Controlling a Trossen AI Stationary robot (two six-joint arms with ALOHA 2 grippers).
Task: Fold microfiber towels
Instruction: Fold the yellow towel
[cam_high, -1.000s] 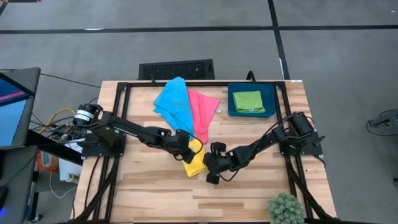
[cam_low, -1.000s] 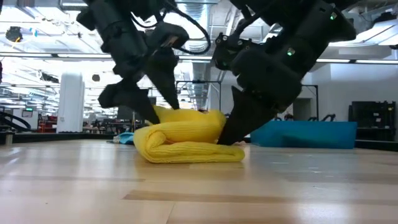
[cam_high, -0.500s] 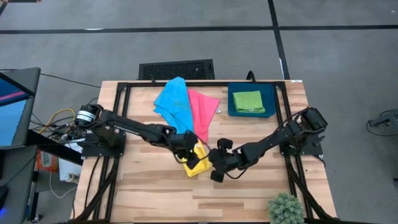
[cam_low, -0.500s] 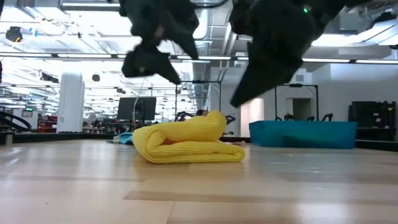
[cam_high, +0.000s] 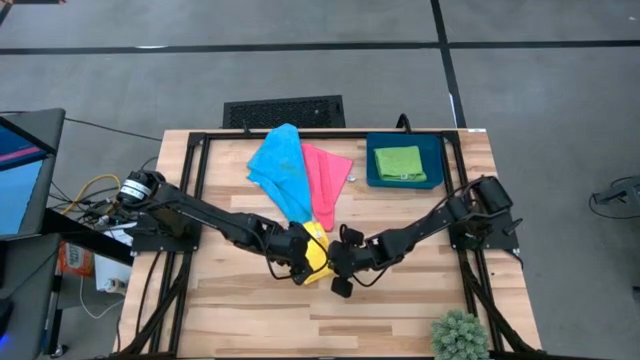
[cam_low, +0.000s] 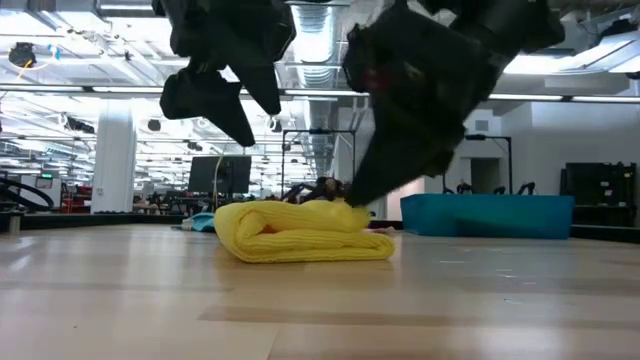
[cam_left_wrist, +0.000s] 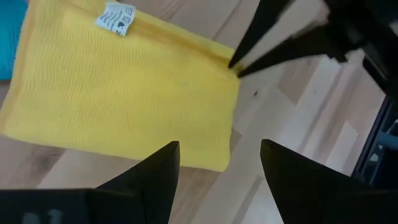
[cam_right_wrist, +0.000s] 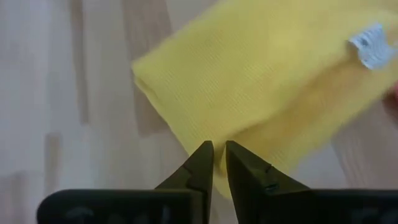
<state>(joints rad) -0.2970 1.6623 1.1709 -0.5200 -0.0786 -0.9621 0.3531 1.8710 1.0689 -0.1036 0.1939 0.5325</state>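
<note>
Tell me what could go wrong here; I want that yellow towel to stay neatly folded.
The right gripper, nearly shut, sits at the folded yellow towel's edge; lifting away could snag a layer and drag the fold open. The left gripper hovers open just above it, so descending could flatten or shift the bundle toward the blue towel.

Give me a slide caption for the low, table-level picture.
Two robot grippers, left open above and right touching, tend a folded yellow towel on the wooden table.
</note>
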